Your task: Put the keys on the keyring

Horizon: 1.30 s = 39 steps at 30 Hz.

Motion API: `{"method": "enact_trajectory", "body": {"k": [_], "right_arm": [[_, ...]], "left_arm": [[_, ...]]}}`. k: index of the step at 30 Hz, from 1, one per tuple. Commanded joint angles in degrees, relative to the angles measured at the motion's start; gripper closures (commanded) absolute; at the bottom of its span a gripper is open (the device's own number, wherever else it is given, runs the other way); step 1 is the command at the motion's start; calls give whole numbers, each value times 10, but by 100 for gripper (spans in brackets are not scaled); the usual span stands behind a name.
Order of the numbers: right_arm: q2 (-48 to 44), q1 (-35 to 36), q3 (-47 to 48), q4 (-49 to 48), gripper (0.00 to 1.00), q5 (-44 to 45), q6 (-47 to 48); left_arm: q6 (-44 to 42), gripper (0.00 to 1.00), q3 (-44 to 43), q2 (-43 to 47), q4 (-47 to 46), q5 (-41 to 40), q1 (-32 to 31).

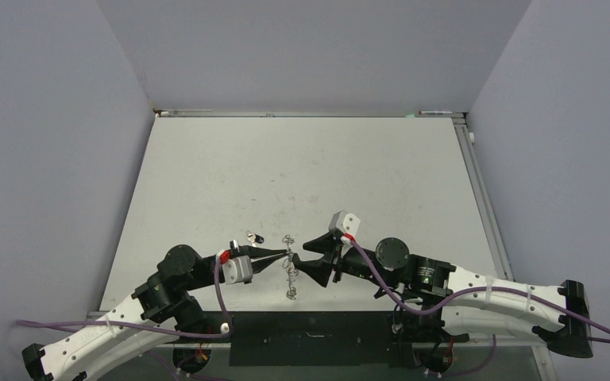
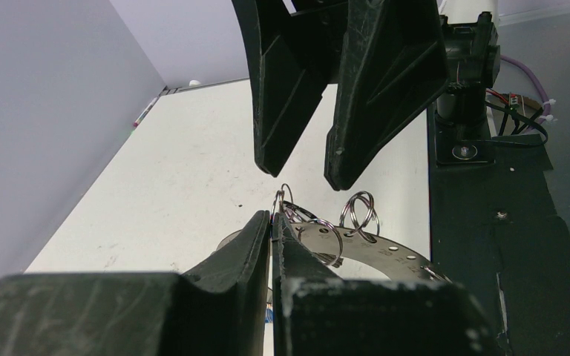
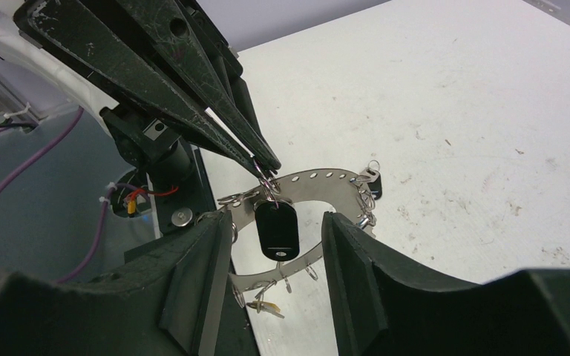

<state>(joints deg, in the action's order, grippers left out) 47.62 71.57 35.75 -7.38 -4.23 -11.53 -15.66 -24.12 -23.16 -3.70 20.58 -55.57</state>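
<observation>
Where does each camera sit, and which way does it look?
Top external: above and behind, looking down on the table; left arm, right arm show.
Left wrist: behind its shut left end effector, facing the open right end effector.
Right wrist: between its own fingers, facing the left one holding the black key.
Shared: both wrist views show the keyring.

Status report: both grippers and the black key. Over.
Left gripper shut on black key by its loop, over keyring. Right gripper open, facing it. Key between.
</observation>
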Motion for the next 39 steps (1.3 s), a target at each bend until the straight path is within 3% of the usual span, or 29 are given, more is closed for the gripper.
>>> {"method": "enact_trajectory", "body": {"k": [1, 14, 22, 39], "right_arm": [[-24, -3, 27, -13, 52, 0, 34], [7, -4, 20, -57, 52, -18, 130], [30, -4, 21, -74, 58, -24, 153], [56, -5, 21, -94, 83, -38, 163]], "left_arm": [[-3, 100, -6, 6, -39, 1, -3], [-2, 100, -7, 4, -40, 3, -3], [-2, 100, -6, 4, -40, 4, -3], [-2, 100, -6, 5, -40, 3, -3]]}}
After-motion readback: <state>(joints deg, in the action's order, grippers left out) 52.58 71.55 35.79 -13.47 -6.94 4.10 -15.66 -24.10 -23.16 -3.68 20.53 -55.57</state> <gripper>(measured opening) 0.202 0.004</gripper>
